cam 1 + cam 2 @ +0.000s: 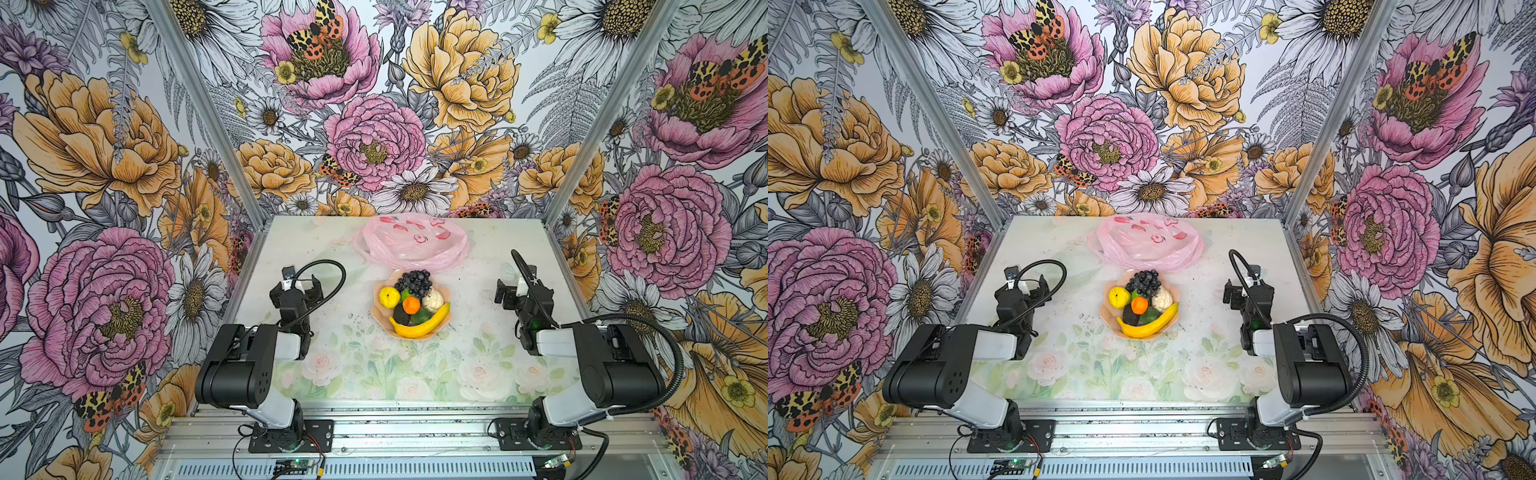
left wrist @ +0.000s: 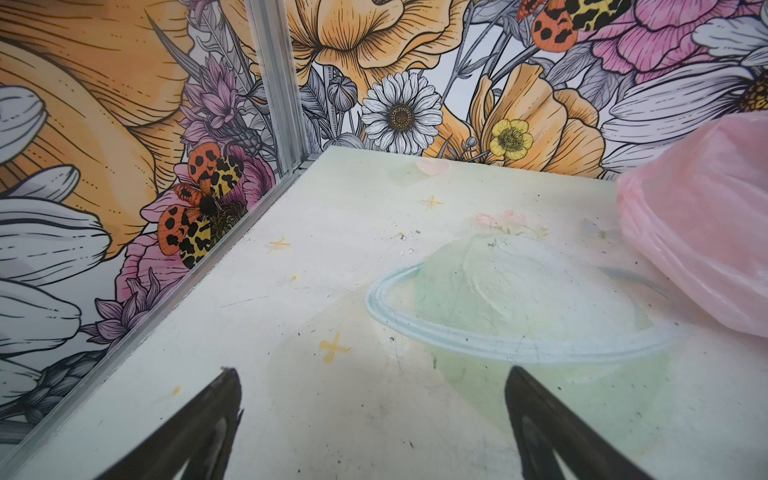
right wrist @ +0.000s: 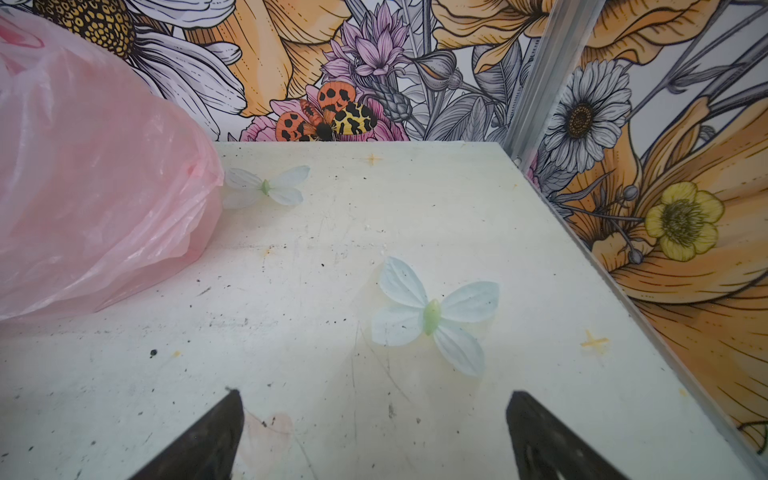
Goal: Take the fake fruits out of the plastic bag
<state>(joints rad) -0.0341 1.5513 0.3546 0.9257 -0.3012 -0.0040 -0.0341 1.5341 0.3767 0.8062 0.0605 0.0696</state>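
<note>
The left gripper (image 2: 372, 374) is hanging with its jaws spread wide, gripping nothing, and the right gripper (image 3: 372, 395) is doing likewise. The fake fruits (image 1: 411, 305) are sitting heaped in the peach bowl (image 1: 379, 321), between the two sets of jaws and apart from both. The plastic bag (image 1: 411, 245) is lying beyond the bowl, ahead of both jaws, seemingly empty.

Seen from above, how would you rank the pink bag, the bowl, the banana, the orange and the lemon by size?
In a top view, largest first:
1. plastic bag
2. peach bowl
3. banana
4. lemon and orange, too alike to rank
</note>
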